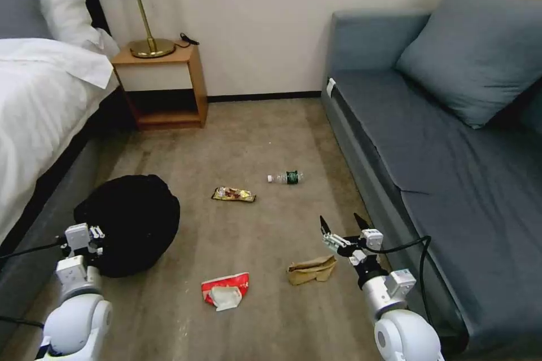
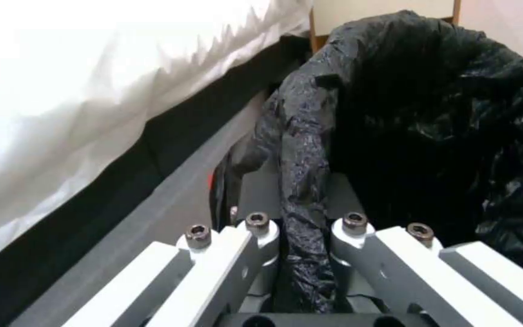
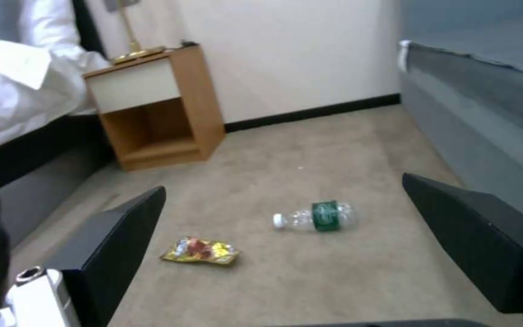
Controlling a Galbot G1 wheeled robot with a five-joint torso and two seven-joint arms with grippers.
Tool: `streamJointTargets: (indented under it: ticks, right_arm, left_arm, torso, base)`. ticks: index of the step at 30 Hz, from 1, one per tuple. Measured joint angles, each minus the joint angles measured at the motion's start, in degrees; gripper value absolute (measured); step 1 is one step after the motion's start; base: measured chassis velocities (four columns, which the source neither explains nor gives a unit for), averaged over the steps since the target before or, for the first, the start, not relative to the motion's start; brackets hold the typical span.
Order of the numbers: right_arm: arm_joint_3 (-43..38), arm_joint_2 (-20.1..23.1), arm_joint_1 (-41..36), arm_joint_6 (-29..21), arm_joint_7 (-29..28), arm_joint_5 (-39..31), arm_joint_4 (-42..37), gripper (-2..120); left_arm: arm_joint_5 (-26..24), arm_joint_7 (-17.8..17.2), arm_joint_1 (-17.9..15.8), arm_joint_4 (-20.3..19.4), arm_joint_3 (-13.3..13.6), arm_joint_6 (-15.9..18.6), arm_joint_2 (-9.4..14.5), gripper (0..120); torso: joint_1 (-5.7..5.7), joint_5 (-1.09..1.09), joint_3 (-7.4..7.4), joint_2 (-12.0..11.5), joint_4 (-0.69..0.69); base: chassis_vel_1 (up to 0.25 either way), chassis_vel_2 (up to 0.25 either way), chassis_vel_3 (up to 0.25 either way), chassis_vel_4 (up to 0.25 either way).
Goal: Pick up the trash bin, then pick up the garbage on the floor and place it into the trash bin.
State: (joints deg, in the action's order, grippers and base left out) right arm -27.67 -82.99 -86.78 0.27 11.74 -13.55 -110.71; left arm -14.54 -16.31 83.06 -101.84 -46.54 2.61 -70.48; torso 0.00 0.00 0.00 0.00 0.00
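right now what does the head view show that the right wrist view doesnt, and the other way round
Head view alone: the left gripper at the trash bin, the red-and-white wrapper, the brown paper bag near the right gripper, and the sofa cushion.

Right wrist view alone: a close look between the right gripper's open black fingers, and into the nightstand's open lower shelf.

Both: the clear bottle, the yellow snack wrapper, the nightstand, the bed's white sheet, the carpet and the sofa's side.

Beige carpet [image 1: 254,135], bed [image 1: 39,96], nightstand w/ lamp [image 1: 164,76], sofa [image 1: 451,141].
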Motion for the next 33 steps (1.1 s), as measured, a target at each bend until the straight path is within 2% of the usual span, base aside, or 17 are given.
streamJointTargets:
  ticks: [2,6,7,11,12,16,17,19,22,23,26,28,31,33]
  right_arm:
    - [0.25,1.20,0.61,-0.33,0.15,0.00,0.23,100]
    - [2.20,8.39,4.38,-2.81,0.30,-2.40,1.52,100]
    - [2.20,8.39,4.38,-2.81,0.30,-2.40,1.52,100]
    - [7.48,17.55,10.57,-6.74,0.48,-9.77,4.11,100]
    - [7.48,17.55,10.57,-6.74,0.48,-9.77,4.11,100]
    - [15.93,25.11,20.05,-9.04,1.36,-16.17,9.65,100]
    - [15.93,25.11,20.05,-9.04,1.36,-16.17,9.65,100]
    - [20.68,26.99,26.02,-9.08,2.25,-17.05,13.38,100]
    - [27.86,26.55,34.45,-9.07,2.97,-17.52,19.59,100]
    - [27.86,26.55,34.45,-9.07,2.97,-17.52,19.59,100]
    - [36.38,22.66,43.59,-9.02,3.72,-17.50,27.34,100]
    - [38.28,21.62,45.39,-9.01,3.81,-17.42,29.20,100]
    - [45.53,18.08,50.78,-8.98,4.70,-16.81,35.64,100]
    - [46.71,17.56,51.48,-8.98,4.89,-16.60,36.59,100]
  left_arm:
    - [-0.13,0.07,-0.05,0.00,0.03,0.00,0.14,6]
    - [-1.77,0.75,0.03,-0.04,-0.01,-0.09,0.92,6]
    - [-1.77,0.75,0.03,-0.04,-0.01,-0.09,0.92,6]
    - [-2.74,2.55,0.02,0.10,-0.39,-2.24,1.82,6]
    - [-2.74,2.55,0.02,0.10,-0.39,-2.24,1.82,6]
    - [-1.88,3.00,-0.22,0.11,-1.05,-2.98,1.98,6]
    - [-1.88,3.00,-0.22,0.11,-1.05,-2.98,1.98,6]
    - [-1.51,3.00,0.24,-0.65,-1.28,-2.97,1.76,6]
    - [-1.04,3.03,1.77,-2.27,-1.48,-2.87,1.17,6]
    - [-1.04,3.03,1.77,-2.27,-1.48,-2.87,1.17,6]
    - [-0.31,2.94,2.95,-3.61,-1.55,-2.63,0.30,6]
    - [-0.18,2.84,3.07,-3.94,-1.57,-2.48,0.10,6]
    - [-0.03,2.43,3.11,-4.95,-1.66,-2.10,-0.51,6]
    - [-0.02,2.41,2.99,-4.99,-1.68,-2.06,-0.62,6]
  torso:
    - [0.00,0.00,0.00,0.00,0.00]
    - [0.00,0.00,0.00,0.00,0.00]
    - [0.00,0.00,0.00,0.00,0.00]
    - [-0.01,0.01,0.00,0.00,0.00]
    - [-0.01,0.01,0.00,0.00,0.00]
    - [0.00,0.00,0.00,0.00,0.00]
    - [0.00,0.00,0.00,0.00,0.00]
    - [0.00,-0.01,0.00,0.00,0.00]
    - [0.00,-0.01,0.00,0.00,0.00]
    - [0.00,-0.01,0.00,0.00,0.00]
    - [0.00,0.00,0.00,0.00,0.03]
    - [0.00,-0.01,0.00,0.00,0.03]
    - [0.00,-0.01,0.00,0.00,0.01]
    - [0.00,-0.02,0.00,0.00,0.01]
  base:
    - [0.000,0.000,0.000,0.000]
    - [0.000,0.000,0.000,0.000]
    - [0.000,0.000,0.000,0.000]
    - [0.000,0.000,0.000,0.000]
    - [0.000,0.000,0.000,0.000]
    - [0.000,0.000,0.000,0.000]
    - [0.000,0.000,0.000,0.000]
    - [0.000,0.000,0.000,0.000]
    - [0.000,0.000,0.000,0.000]
    - [0.000,0.000,0.000,0.000]
    - [0.000,0.000,0.000,0.000]
    - [0.000,0.000,0.000,0.000]
    - [0.000,0.000,0.000,0.000]
    - [0.000,0.000,0.000,0.000]
